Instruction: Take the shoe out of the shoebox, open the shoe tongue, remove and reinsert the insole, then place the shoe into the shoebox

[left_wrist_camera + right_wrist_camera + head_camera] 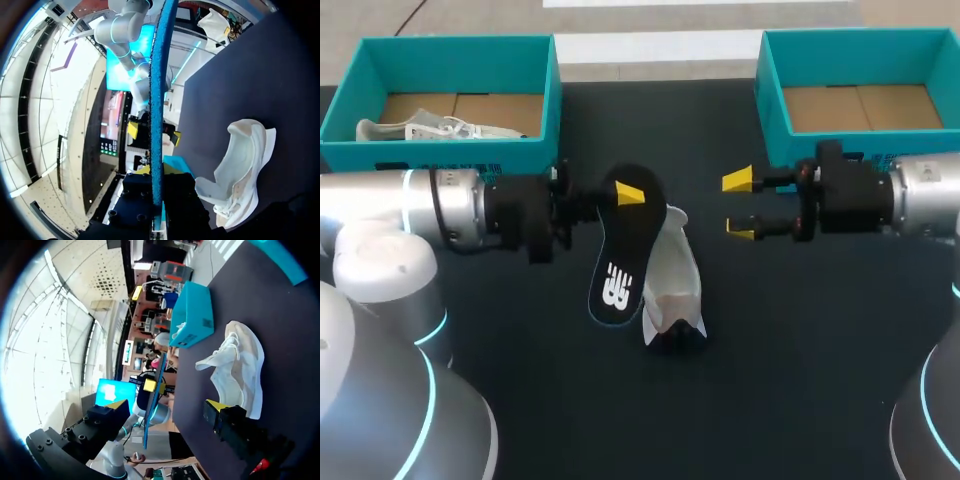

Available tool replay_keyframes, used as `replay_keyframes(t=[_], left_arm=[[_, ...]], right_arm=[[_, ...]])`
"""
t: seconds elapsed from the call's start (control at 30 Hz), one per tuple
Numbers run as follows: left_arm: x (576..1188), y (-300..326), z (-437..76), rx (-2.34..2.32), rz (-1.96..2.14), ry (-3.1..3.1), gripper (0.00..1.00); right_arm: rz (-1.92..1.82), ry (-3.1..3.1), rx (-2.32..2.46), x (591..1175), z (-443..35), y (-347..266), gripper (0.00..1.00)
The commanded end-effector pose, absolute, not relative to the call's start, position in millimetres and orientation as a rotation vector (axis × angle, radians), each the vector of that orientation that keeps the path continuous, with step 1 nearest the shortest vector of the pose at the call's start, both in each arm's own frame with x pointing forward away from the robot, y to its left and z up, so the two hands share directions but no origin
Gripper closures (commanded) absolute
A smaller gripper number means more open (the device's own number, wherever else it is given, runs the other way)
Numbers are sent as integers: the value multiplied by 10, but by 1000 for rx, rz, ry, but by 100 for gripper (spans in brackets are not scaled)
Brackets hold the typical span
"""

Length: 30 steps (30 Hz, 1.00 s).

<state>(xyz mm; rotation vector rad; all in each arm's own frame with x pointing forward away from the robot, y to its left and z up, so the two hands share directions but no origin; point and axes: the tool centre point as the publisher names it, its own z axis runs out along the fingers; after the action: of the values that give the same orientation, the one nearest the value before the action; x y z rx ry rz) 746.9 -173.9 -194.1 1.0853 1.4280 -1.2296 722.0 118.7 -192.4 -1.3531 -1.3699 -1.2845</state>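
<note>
The left gripper (pixel 625 198) pinches the insole (pixel 623 245) by one end, clear above the shoe (pixel 676 282) lying on the table (pixel 800 350), while the right gripper (pixel 740 205) hangs open beside it, probably to steady the shoe for reinsertion.

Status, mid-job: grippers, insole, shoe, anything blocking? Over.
Left gripper shut on insole, out of shoe. Right gripper open, empty. Shoe on table beside insole. No obstruction seen.
</note>
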Motion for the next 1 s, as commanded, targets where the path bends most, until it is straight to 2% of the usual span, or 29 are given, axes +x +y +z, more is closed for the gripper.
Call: replay_keyframes(t=[0.03,0.13,0.6,0.67,0.83,0.93,1.0], left_arm=[[7387,-1710,-1948,1074,-1227,1431,100],[7363,-1728,-1941,1069,-1230,1434,100],[7357,-1733,-1933,1066,-1236,1438,100],[7357,-1733,-1933,1066,-1236,1438,100],[7357,-1733,-1933,1066,-1236,1438,100],[7357,-1733,-1933,1066,-1236,1438,100],[7357,-1733,-1933,1066,-1236,1438,100]], right_arm=[[-1268,-1377,-1356,7199,-1919,1091,0],[-1180,-1398,-1511,7213,-1945,1050,0],[-1236,-1530,-1482,7232,-1899,1054,0],[-1361,-1839,-1310,7279,-1803,1069,0],[-1220,-2577,-723,7295,-1660,1188,0],[-1133,-2789,-290,7249,-1639,1209,0],[-1133,-2789,-290,7249,-1639,1209,0]])
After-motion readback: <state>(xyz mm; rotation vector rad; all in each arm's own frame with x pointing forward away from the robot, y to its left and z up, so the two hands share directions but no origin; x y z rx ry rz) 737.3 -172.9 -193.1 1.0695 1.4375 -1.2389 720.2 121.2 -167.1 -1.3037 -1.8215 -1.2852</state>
